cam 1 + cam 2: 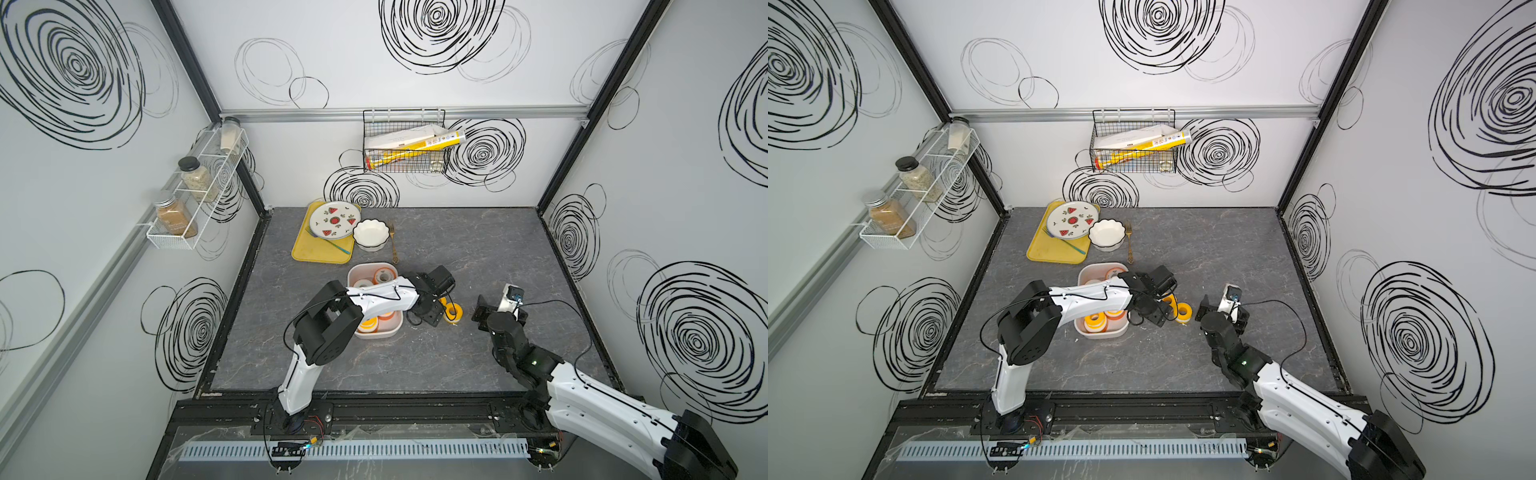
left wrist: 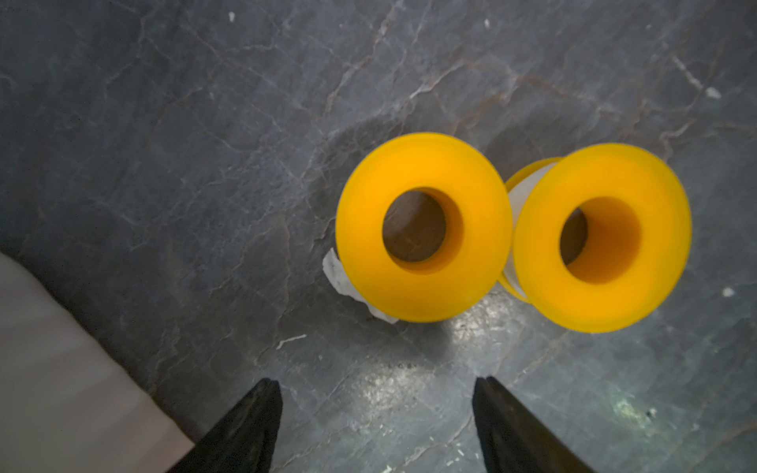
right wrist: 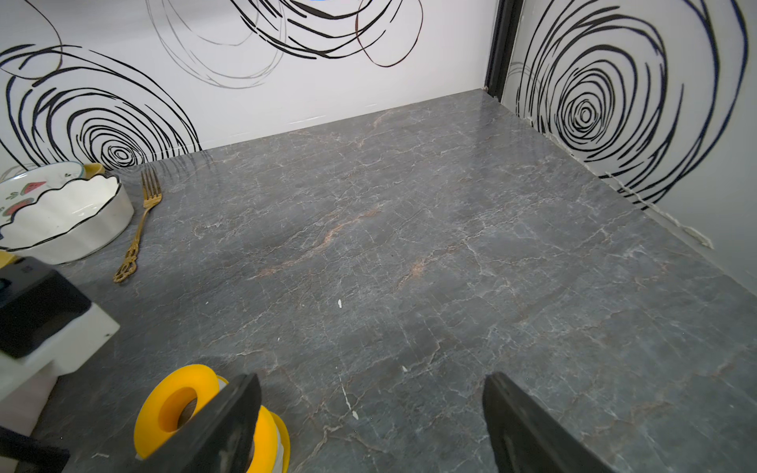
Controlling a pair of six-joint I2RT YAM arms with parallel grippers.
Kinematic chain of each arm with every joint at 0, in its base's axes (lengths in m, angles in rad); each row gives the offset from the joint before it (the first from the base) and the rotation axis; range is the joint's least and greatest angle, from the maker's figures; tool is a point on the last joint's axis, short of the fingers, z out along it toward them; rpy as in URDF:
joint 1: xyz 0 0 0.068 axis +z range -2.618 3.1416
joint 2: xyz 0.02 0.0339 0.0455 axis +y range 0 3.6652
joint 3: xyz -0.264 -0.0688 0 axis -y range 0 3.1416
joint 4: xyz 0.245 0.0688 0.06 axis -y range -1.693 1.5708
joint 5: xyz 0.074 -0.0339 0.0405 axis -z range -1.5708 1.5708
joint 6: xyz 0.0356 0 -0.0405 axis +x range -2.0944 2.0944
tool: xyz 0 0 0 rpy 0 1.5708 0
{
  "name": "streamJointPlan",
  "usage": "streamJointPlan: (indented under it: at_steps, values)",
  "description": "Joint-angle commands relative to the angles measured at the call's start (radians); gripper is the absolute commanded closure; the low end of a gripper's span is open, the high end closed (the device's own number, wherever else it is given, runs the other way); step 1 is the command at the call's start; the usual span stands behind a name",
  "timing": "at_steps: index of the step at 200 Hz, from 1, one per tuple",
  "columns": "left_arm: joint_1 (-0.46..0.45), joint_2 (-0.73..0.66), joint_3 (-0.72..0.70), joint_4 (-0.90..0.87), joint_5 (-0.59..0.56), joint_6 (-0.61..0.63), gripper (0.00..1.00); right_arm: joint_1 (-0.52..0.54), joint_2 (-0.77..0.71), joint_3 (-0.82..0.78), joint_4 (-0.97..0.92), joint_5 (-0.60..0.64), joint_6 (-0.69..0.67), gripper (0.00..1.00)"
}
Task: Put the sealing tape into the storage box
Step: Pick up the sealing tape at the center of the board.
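The storage box [image 1: 381,333] [image 1: 1100,336], a white bin, lies mid-table under my left forearm and holds several spools of sealing tape [image 1: 367,325] [image 1: 1096,322]. Its corner [image 2: 61,368] shows in the left wrist view. Two yellow-flanged spools of sealing tape [image 1: 454,311] [image 1: 1183,311] stand side by side on the table just right of the box. In the left wrist view they [image 2: 368,229] are just ahead of my left gripper [image 2: 377,409] [image 1: 433,318], which hangs open and empty above the table. My right gripper [image 3: 370,409] [image 1: 484,312] is open and empty, right of the spools [image 3: 172,381].
A yellow tray [image 1: 307,253] with a watermelon plate [image 1: 334,220] lies at the back left. Beside it are a white fluted bowl [image 1: 371,235] [image 3: 61,221] and a gold fork [image 1: 392,243] [image 3: 139,233]. A wire basket [image 1: 405,143] hangs on the back wall, a spice rack [image 1: 195,191] on the left wall.
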Motion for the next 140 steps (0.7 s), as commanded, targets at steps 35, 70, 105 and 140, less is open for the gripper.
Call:
streamJointPlan:
  at_steps: [35, 70, 105, 140]
  values:
    - [0.009, 0.055, 0.057, 0.057, 0.036, 0.012, 0.19, -0.003, 0.007, 0.010, 0.014, 0.016, 0.005, 0.11]
    - [0.016, 0.095, 0.109, 0.043, 0.026, 0.018, 0.18, -0.003, 0.013, 0.013, 0.015, 0.016, 0.005, 0.11]
    - [0.027, 0.130, 0.154, 0.039, 0.032, 0.018, 0.18, -0.003, 0.020, 0.016, 0.017, 0.015, 0.004, 0.10]
    - [0.049, 0.155, 0.179, 0.046, 0.042, 0.002, 0.18, -0.003, 0.027, 0.020, 0.013, 0.011, 0.002, 0.10]
